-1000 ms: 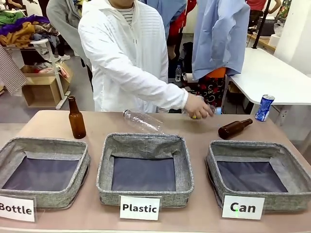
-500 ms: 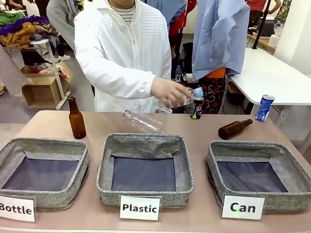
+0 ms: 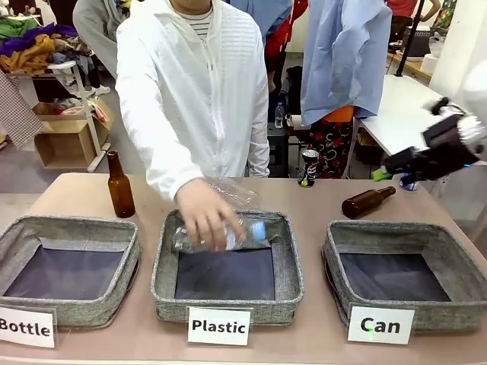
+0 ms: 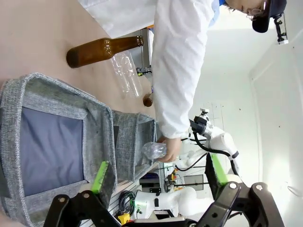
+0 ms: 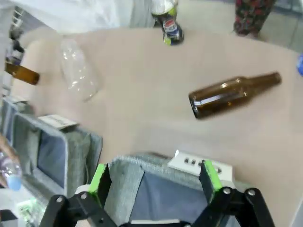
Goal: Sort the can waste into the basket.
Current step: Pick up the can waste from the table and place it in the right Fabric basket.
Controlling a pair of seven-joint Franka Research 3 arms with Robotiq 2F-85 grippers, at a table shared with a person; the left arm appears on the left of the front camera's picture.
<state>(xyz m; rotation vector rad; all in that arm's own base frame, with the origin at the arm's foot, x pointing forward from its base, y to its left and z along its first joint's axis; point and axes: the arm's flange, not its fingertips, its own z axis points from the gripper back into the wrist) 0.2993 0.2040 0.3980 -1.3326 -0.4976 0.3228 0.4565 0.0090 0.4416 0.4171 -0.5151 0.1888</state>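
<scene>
The right gripper (image 3: pixel 384 172) hangs over the far right corner of the table (image 3: pixel 312 207), green-padded jaws spread wide with nothing between them. The left gripper (image 4: pixel 158 172) is equally wide and empty, above the grey baskets at the table's left end.

Just behind the right gripper stands the blue can (image 3: pixel 409 185), mostly hidden by it. A brown bottle (image 3: pixel 367 201) of smooth round glass lies on its side close by. Farther along the far edge, near its middle, the crushed can (image 3: pixel 308 167) stands upright, thin silver-and-black metal with a dented wall.

At the near right corner sits the "Can" basket (image 3: pixel 449 313), rectangular, with soft woven grey walls, a dark flat liner and a white card in front. It holds nothing, so I judge the sorting of cans not begun, with both cans left to move. The person's hand (image 3: pixel 204 220) holds a clear plastic bottle (image 3: pixel 247 233) over the "Plastic" basket (image 3: pixel 163 281).
</scene>
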